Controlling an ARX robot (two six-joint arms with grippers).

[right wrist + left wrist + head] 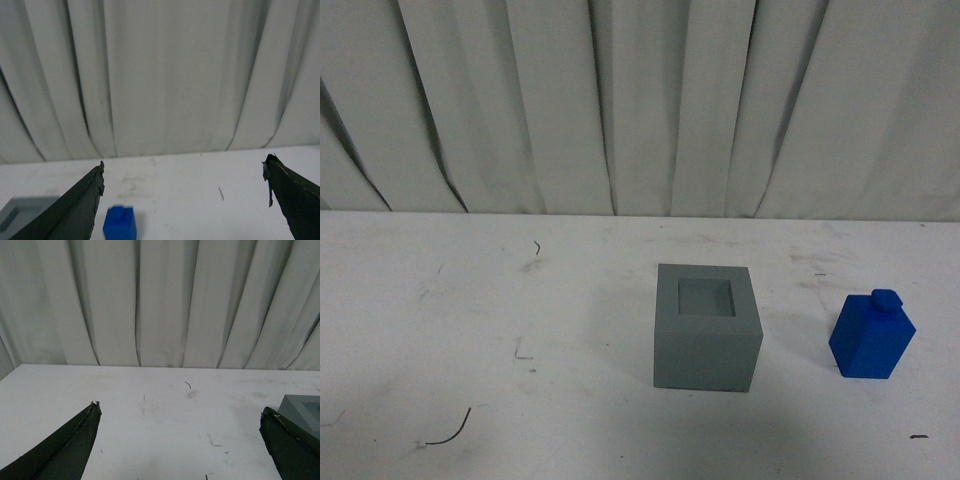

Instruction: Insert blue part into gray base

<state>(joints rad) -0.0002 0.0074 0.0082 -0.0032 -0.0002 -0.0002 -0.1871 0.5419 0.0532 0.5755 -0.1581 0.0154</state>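
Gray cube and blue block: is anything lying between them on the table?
Nothing. In the front view, only bare white table separates the gray cube from the blue block.

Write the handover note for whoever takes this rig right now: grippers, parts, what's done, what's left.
Left gripper: open, holding nothing, above the table.
Right gripper: open, holding nothing; the blue part shows ahead of it, near one finger.
Gray base: upright on the table, top recess empty.
Blue part: standing on the table to the base's right, clear of it, stud up.
Done: nothing; no part is grasped.
Left: pick up the blue part, probably with the right arm as it is nearer, carry it over the base and lower it into the recess.
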